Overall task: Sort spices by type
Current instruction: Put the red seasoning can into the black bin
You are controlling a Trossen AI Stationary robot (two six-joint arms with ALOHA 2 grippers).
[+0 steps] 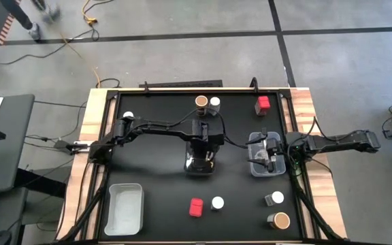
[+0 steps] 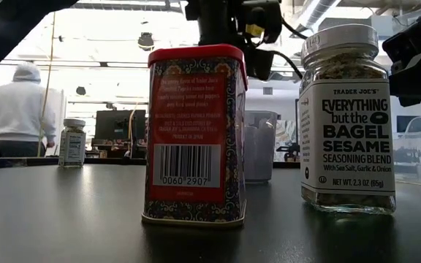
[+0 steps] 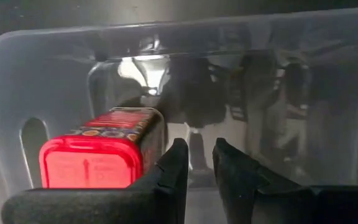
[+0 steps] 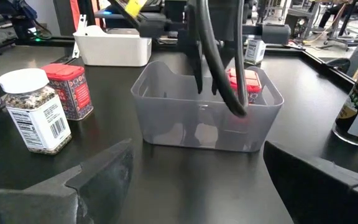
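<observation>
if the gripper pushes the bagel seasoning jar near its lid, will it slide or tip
The jar stands taller than it is wide, so a push near its lid would probably tip it. It looks like glass and nearly full, so likely heavy for its size. Its flat sides could keep it from rolling once down.

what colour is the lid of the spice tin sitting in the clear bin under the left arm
Bright red, on the square-topped patterned tin; the left wrist view shows it best.

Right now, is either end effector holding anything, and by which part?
Nothing. The left end effector is shut inside the clear bin, with the red tin beside it, ungripped. The right end effector is open and empty.
</observation>
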